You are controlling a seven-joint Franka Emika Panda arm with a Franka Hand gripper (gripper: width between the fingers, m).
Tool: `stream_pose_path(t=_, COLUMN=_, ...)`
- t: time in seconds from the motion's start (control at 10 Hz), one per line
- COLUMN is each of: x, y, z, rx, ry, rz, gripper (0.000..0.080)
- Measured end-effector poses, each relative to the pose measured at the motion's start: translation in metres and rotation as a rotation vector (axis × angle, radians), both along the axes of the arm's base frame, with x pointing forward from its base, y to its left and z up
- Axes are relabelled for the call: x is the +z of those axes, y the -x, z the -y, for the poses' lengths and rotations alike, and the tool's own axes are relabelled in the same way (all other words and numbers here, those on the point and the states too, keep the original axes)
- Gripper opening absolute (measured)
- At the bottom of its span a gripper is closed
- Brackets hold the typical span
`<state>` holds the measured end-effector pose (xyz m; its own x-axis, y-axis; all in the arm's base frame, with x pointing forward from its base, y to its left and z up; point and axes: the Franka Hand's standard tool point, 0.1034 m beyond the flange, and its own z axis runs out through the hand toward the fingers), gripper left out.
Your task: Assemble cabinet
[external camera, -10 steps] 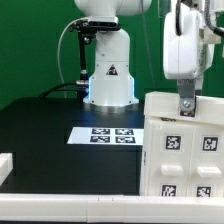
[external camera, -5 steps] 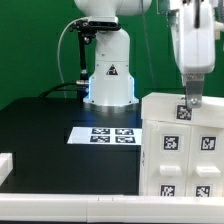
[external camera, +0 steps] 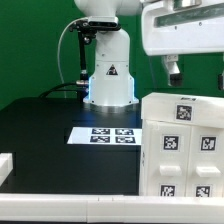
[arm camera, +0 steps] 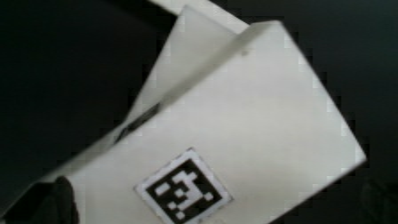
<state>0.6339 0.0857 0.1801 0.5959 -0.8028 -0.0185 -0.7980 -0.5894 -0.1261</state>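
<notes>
The cabinet [external camera: 185, 145] is a matte white box with several black-and-white tags, standing on the black table at the exterior view's right. My gripper [external camera: 196, 78] hangs open above its top, clear of it and holding nothing. One dark finger [external camera: 172, 72] shows below the white hand; the other is near the frame's edge. In the wrist view the cabinet [arm camera: 231, 100] fills the picture as slanted white panels with one tag [arm camera: 183, 187]. A dark fingertip [arm camera: 43, 203] shows at the corner, set wide from the other side.
The marker board [external camera: 105, 134] lies flat on the black table in front of the robot's white base [external camera: 108, 78]. A loose white piece [external camera: 5, 165] sits at the exterior view's left edge. A green wall stands behind.
The gripper has let go of the cabinet's top, spread its fingers wide and risen well above it. The cabinet has shifted slightly to the left.
</notes>
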Motion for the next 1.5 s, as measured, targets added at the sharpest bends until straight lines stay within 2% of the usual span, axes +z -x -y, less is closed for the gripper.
stream_pose_path(t=0.2, x=-0.006, y=-0.002, z=0.001, rx=0.424, ry=0.072, rz=0.022, gripper=0.0797)
stream_pose_path(t=0.3, x=-0.005, y=-0.006, z=-0.002, rx=0.600, ry=0.087, rz=0.033, gripper=0.0797)
stream_pose_path(t=0.4, x=-0.003, y=-0.004, z=-0.010, rx=0.684, ry=0.112, rz=-0.001, gripper=0.0797)
stream_pose_path(t=0.7, x=-0.003, y=-0.005, z=-0.007, rx=0.903, ry=0.136, rz=0.011, gripper=0.0797)
stream_pose_path(t=0.8, x=-0.001, y=-0.005, z=-0.006, rx=1.098, ry=0.157, rz=0.011, gripper=0.0797)
stream_pose_path(t=0.9, x=0.000, y=-0.004, z=-0.008, rx=1.277, ry=0.159, rz=-0.003, gripper=0.0797)
stream_pose_path(t=1.0, x=0.001, y=-0.002, z=-0.008, rx=1.354, ry=0.146, rz=-0.017, gripper=0.0797)
stream_pose_path(t=1.3, x=0.001, y=-0.003, z=-0.001, rx=1.506, ry=0.169, rz=-0.010, gripper=0.0797)
stream_pose_path(t=1.5, x=-0.004, y=-0.010, z=-0.001, rx=1.784, ry=0.265, rz=0.016, gripper=0.0797)
